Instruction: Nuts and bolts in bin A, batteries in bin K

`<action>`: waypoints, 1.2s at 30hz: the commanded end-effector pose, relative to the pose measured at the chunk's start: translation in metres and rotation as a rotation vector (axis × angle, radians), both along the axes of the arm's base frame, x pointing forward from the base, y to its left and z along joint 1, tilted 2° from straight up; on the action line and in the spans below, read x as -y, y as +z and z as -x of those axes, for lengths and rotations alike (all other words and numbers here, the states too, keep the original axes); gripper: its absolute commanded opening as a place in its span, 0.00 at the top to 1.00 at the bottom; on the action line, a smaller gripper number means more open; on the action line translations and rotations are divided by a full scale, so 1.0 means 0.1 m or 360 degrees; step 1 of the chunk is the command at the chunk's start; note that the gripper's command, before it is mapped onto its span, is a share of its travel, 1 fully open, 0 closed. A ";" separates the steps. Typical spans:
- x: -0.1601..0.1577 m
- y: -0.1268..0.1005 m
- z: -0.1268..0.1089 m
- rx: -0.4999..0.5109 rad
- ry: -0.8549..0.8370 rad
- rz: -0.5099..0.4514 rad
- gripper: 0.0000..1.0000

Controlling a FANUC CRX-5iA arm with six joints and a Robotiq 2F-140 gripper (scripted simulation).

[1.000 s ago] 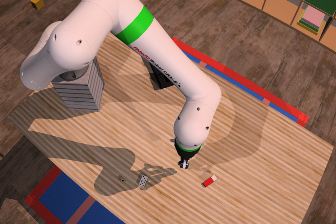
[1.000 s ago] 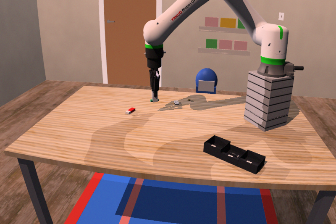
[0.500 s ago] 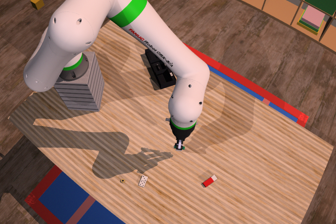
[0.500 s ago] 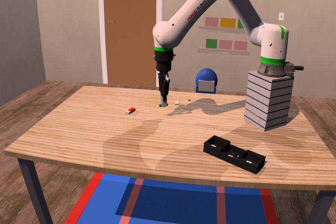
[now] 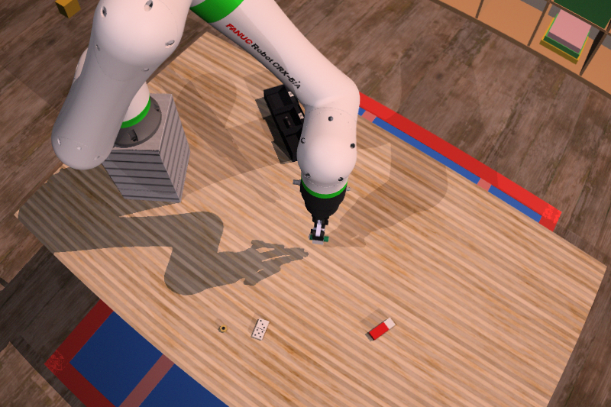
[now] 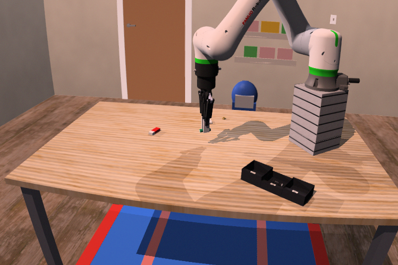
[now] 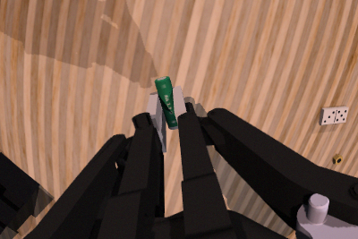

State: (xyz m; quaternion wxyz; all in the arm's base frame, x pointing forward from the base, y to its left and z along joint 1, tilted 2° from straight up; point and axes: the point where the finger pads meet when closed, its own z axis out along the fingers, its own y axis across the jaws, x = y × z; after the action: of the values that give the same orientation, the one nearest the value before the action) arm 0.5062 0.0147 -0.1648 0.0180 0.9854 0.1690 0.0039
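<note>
My gripper is shut on a green battery and holds it above the middle of the table. The battery's ends stick out on both sides of the fingertips. A small brass nut lies on the table. Three joined black bins stand in a row; the arm hides part of them in the top view. A small dark item lies in the middle bin. The bins' labels are too small to read.
A white domino lies near the nut. A red and white eraser lies farther along the table. The robot's ribbed pedestal stands on the table, to one side of the bins.
</note>
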 end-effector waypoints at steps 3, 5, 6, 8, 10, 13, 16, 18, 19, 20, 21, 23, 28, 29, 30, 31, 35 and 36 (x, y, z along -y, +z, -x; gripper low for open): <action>-0.29 -0.01 0.22 0.0005 -0.0001 0.0004 0.85; -0.38 -0.01 0.30 0.0005 -0.0001 0.0004 0.85; -0.43 -0.01 0.34 0.0005 -0.0001 0.0004 0.85; -0.52 -0.02 0.41 0.0005 -0.0001 0.0004 0.85; -0.61 -0.02 0.49 0.0005 -0.0001 0.0004 0.85; -0.70 -0.03 0.56 0.0005 -0.0001 0.0004 0.85; -0.80 -0.03 0.64 0.0005 -0.0001 0.0004 0.85; -0.89 -0.04 0.72 0.0005 -0.0001 0.0004 0.85; -0.94 -0.04 0.75 0.0005 -0.0001 0.0004 0.85; -0.98 -0.04 0.79 0.0005 -0.0001 0.0004 0.85; -1.03 -0.05 0.83 0.0005 -0.0001 0.0004 0.85; -1.12 -0.05 0.90 0.0005 -0.0001 0.0004 0.85; -1.36 -0.06 1.09 0.0005 -0.0001 0.0004 0.85; -1.40 -0.06 1.13 0.0005 -0.0001 0.0004 0.85; -1.40 -0.06 1.13 0.0005 -0.0001 0.0004 0.85; -1.40 -0.06 1.13 0.0005 -0.0001 0.0004 0.85; -1.59 -0.07 1.28 0.0005 -0.0001 0.0004 0.85; -1.63 -0.08 1.32 0.0005 -0.0001 0.0004 0.85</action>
State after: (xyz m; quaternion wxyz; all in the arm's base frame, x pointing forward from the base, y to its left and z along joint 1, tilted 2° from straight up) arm 0.3880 0.1602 -0.1719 0.0181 0.9854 0.1692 0.0037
